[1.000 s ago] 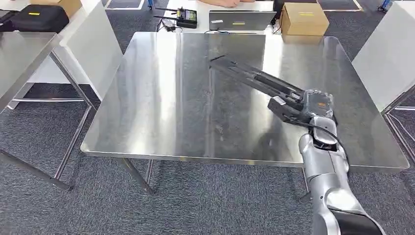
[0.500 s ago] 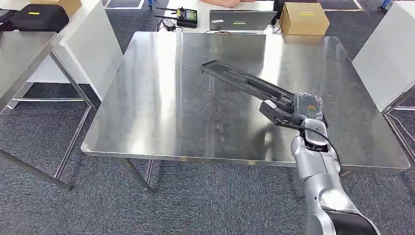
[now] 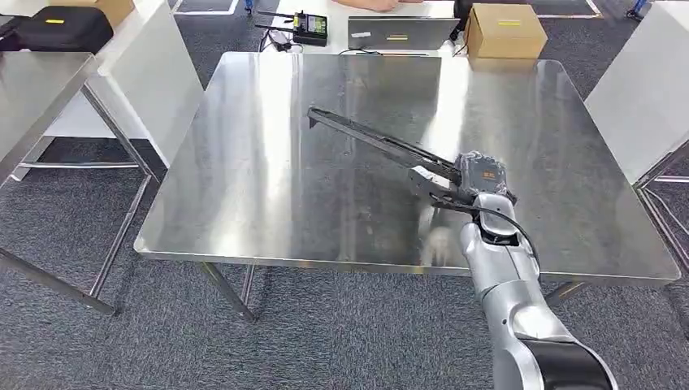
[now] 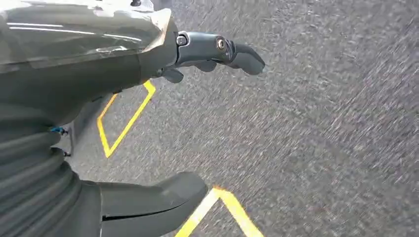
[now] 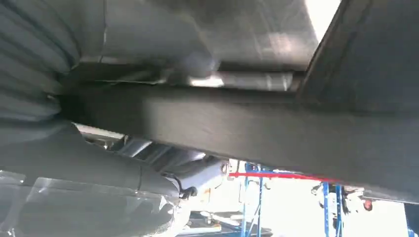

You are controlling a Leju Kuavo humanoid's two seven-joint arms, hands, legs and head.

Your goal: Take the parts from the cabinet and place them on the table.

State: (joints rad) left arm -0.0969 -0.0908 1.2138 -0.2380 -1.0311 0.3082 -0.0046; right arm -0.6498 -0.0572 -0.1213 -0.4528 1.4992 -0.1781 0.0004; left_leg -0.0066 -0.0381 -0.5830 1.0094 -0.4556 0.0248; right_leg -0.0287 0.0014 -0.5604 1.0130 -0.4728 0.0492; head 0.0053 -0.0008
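Observation:
A long, flat black part (image 3: pixel 370 141) stretches over the steel table (image 3: pixel 260 162), its far end toward the table's middle left. My right hand (image 3: pixel 471 180) grips the part's near end above the table's right front area. Up close in the right wrist view, the dark part (image 5: pixel 257 128) runs across the picture beside my right hand (image 5: pixel 94 168). I cannot tell whether the part touches the tabletop. My left hand (image 4: pixel 148 113) hangs over grey carpet, fingers apart, holding nothing.
Behind the table lie a cardboard box (image 3: pixel 504 31), an open laptop (image 3: pixel 398 32) and a black remote (image 3: pixel 310 28). Another steel table (image 3: pixel 32 89) stands at the left and a white panel (image 3: pixel 642 97) at the right. Grey carpet surrounds the table.
My right hand has moved left over the table and swung the black part leftward; its far end now points further left across the table.

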